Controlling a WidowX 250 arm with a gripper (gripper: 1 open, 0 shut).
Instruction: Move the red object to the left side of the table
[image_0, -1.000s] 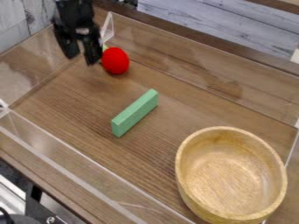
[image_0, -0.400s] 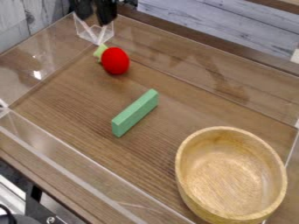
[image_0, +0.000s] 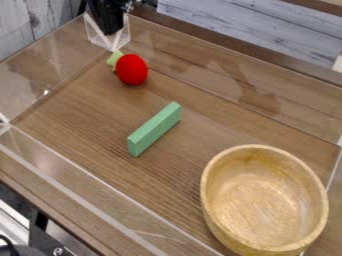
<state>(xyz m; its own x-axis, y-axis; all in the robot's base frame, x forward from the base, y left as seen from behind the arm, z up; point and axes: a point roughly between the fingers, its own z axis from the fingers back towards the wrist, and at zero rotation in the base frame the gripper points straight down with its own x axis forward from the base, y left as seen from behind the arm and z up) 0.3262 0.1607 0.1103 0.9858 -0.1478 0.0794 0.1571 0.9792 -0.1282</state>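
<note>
While the gripper (image_0: 106, 20) has pulled up and back from beside the red ball (image_0: 131, 69) to the far edge of the view, the ball itself hasn't budged: still on the table (image_0: 238, 105) in the upper left of the picture, leafy stub (image_0: 115, 58) toward the gripper, green block (image_0: 155, 129) and wooden bowl (image_0: 263, 199) where they were. Fingers are clenched on nothing, open a second ago, so I read it as a retreat after release; job's probably done if that spot counts as left, otherwise it needs a regrasp.
</note>
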